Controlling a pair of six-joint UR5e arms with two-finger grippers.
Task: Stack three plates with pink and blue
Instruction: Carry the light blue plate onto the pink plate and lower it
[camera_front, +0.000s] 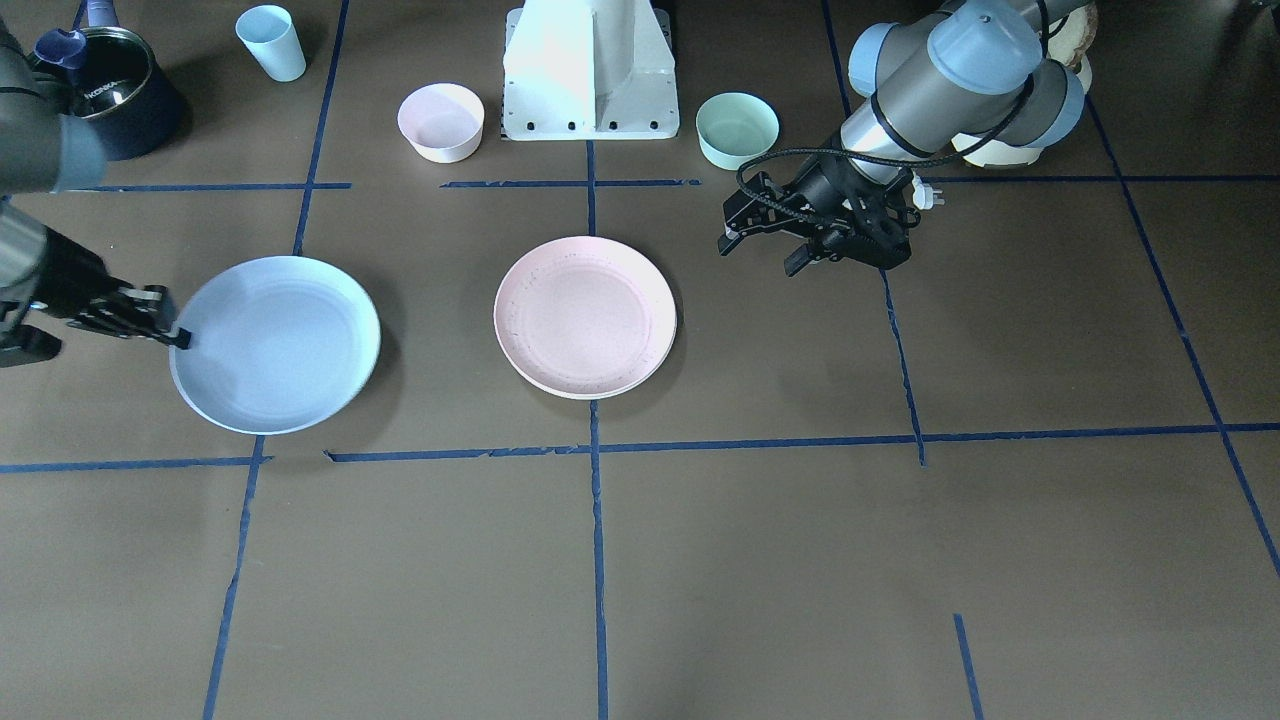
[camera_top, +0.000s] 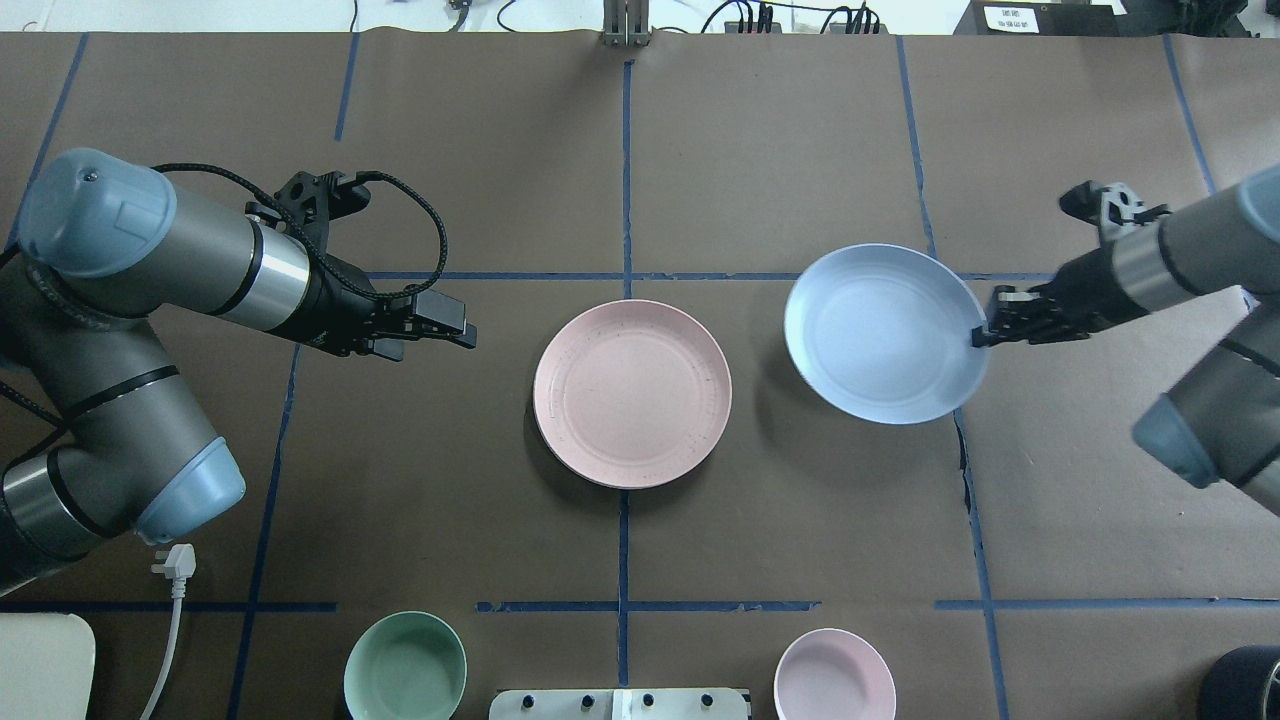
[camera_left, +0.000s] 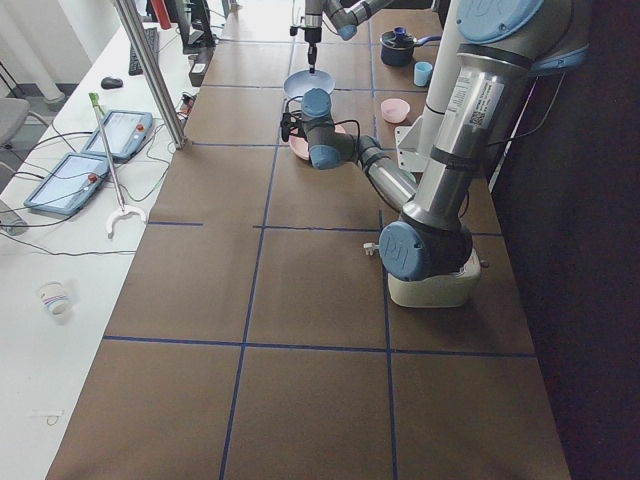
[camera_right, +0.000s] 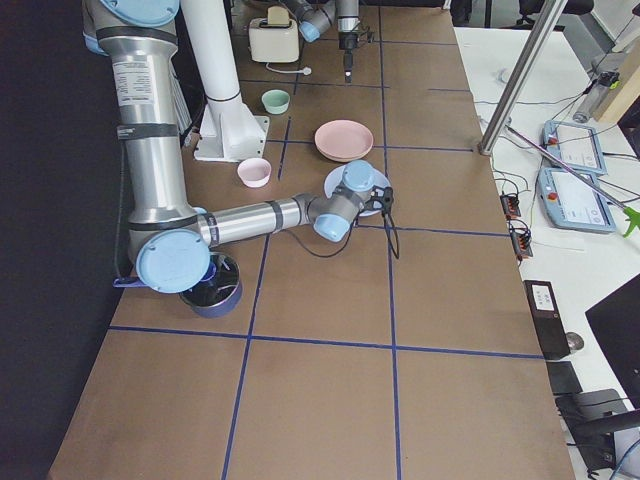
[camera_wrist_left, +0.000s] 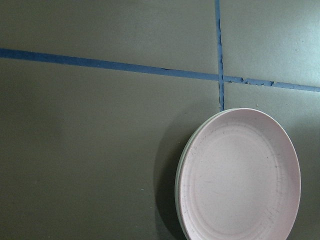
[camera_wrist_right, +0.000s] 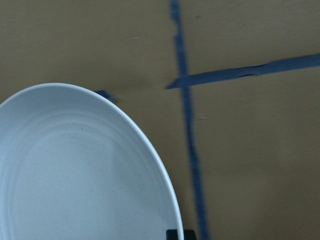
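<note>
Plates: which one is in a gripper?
The pale blue plate: the right gripper pinches its rim. The pink plate lies free at centre.

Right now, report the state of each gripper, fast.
Left gripper: open, holding nothing.
Right gripper: shut on the rim of the blue plate.

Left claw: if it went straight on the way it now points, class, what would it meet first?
Most likely the pink plate: the left claw points at it across the table. Height is unclear, so it might touch the table first.
</note>
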